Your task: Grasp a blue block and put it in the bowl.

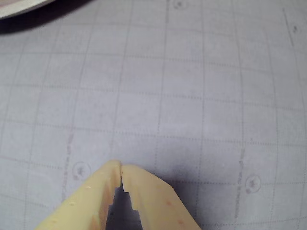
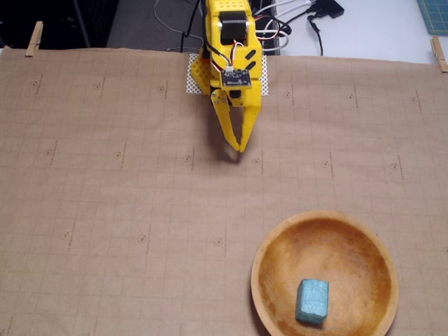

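Observation:
The blue block [image 2: 312, 300] lies inside the wooden bowl [image 2: 273, 248], in its lower middle, at the bottom right of the fixed view. My yellow gripper [image 2: 242, 148] is shut and empty, its tips touching, low over the paper near the arm's base and far from the bowl. In the wrist view the shut gripper [image 1: 121, 167] rises from the bottom edge over bare gridded paper. Only a pale sliver of the bowl's rim [image 1: 19, 8] shows at the top left there. The block is out of the wrist view.
Brown gridded paper [image 2: 105, 182] covers the table, held by wooden clothespins [image 2: 33, 38] at the back corners. Cables [image 2: 308, 21] and the arm's base [image 2: 227, 42] sit at the back edge.

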Controlling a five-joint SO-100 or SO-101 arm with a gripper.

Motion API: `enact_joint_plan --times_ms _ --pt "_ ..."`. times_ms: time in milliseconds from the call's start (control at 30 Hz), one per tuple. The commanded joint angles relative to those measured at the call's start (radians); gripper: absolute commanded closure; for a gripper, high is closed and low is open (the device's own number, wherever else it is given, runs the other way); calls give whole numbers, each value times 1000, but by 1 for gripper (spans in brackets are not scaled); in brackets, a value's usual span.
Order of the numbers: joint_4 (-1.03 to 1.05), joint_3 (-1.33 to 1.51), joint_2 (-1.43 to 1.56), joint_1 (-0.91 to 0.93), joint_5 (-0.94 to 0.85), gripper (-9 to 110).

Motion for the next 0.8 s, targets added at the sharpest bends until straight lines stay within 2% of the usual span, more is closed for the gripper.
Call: enact_joint_plan --times_ms 0,133,767 --pt "72 -15 -28 8 -12 104" --pt "144 -15 -23 -2 -14 104" --pt "140 -14 -21 -3 -11 104"
